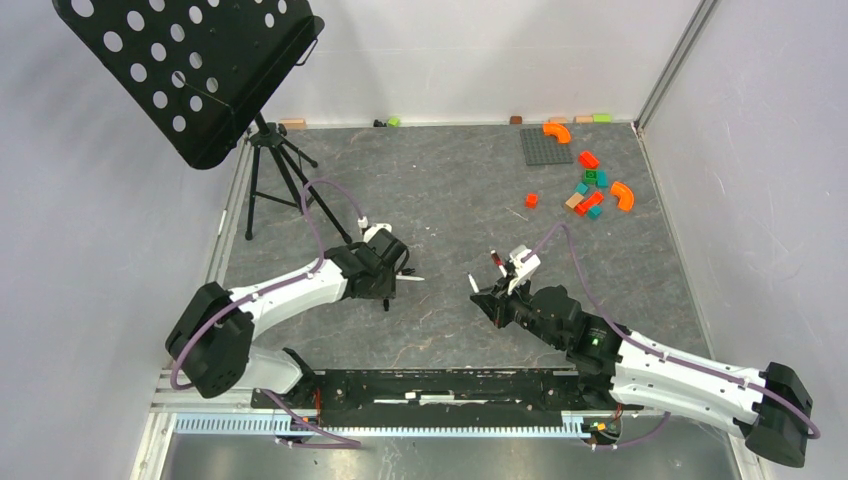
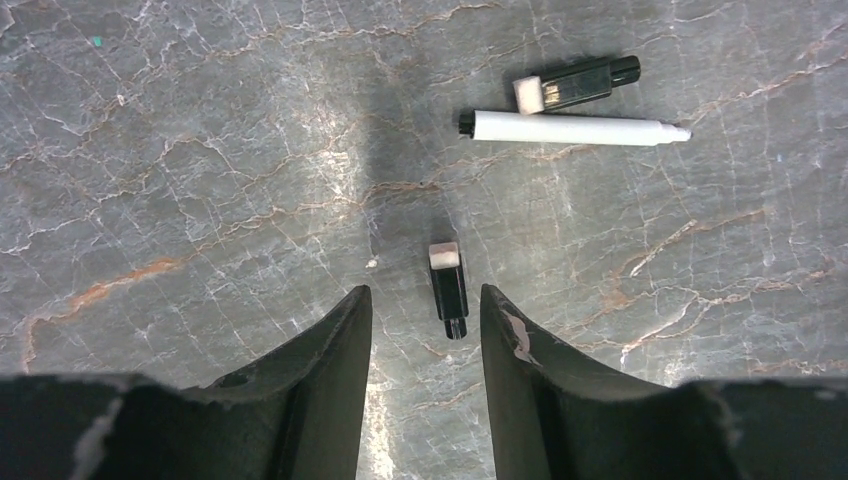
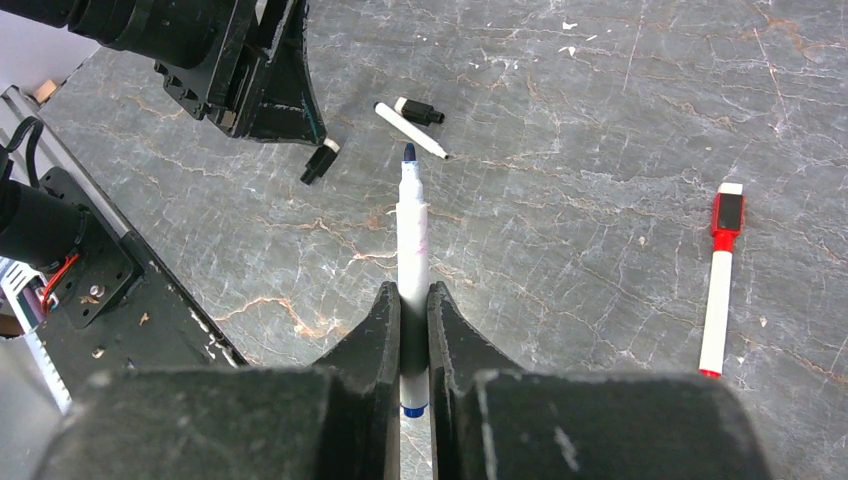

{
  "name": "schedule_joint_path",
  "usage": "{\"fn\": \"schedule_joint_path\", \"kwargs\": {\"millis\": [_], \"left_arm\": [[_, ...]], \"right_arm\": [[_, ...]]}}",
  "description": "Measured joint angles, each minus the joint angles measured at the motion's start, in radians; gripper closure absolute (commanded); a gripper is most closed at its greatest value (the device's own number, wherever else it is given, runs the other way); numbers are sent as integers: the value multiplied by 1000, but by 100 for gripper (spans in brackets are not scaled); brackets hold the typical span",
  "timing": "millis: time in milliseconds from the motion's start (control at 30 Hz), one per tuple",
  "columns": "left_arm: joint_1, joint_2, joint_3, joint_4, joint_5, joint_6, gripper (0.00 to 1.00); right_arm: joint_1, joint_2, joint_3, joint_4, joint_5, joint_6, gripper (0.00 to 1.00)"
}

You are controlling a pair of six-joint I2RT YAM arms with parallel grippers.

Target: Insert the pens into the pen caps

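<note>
The right gripper (image 3: 414, 292) is clamped tight on a blue-tipped pen (image 3: 412, 230), nib forward. The left gripper (image 2: 425, 292) stands half open, a black cap (image 2: 449, 290) lying between its fingertips, seemingly untouched. Beyond lie a white pen (image 2: 575, 129) and second cap (image 2: 577, 83).

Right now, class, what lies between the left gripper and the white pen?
In the left wrist view, a black cap lies right at the left gripper, short of the white pen.

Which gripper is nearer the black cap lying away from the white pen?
Left. The left gripper straddles the black cap; the right gripper, holding a pen, is well away.
</note>
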State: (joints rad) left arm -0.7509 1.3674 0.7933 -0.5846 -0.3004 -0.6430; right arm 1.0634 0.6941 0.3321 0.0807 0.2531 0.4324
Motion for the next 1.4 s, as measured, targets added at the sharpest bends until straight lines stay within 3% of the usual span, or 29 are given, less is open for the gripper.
{"fn": "schedule_joint_path", "kwargs": {"millis": [633, 1400], "left_arm": [[17, 93, -40, 94, 76, 1, 62], [9, 166, 37, -3, 60, -23, 65]], "right_arm": [[0, -5, -7, -2, 2, -3, 100], [0, 23, -10, 17, -5, -3, 100]]}}
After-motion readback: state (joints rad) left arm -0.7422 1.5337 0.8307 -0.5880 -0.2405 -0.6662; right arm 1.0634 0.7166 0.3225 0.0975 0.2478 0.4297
